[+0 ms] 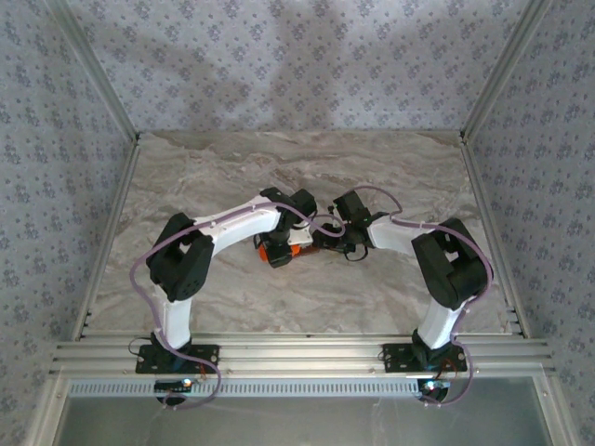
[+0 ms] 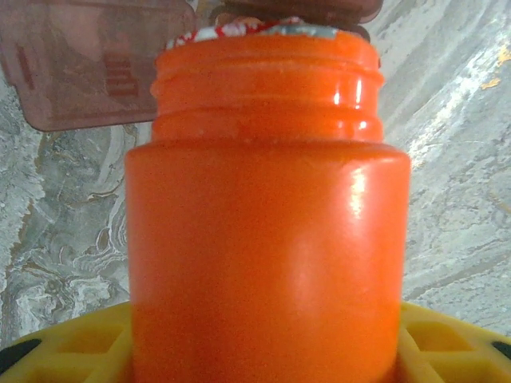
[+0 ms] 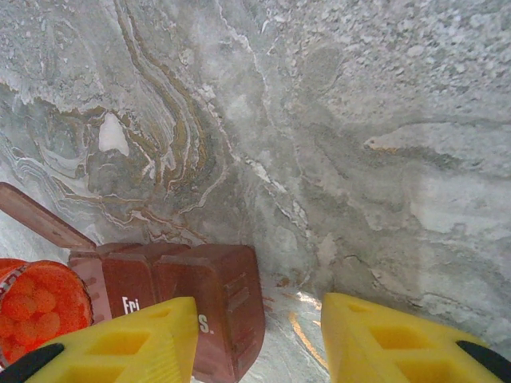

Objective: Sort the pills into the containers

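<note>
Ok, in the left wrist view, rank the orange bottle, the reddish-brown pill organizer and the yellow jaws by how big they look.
1. Orange bottle, though it sits right at the lens.
2. Pill organizer, cut off by the frame edge.
3. Yellow jaws, just slivers at the bottom corners.

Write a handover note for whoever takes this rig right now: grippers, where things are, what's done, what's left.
Left gripper: closed on the orange bottle, cap off, mouth beside the pill organizer.
Right gripper: open, empty, above the organizer's end.
Done: one organizer lid open; pills sit in the bottle.
Left: tip pills into the organizer; whether any are in already, I can't tell.
</note>
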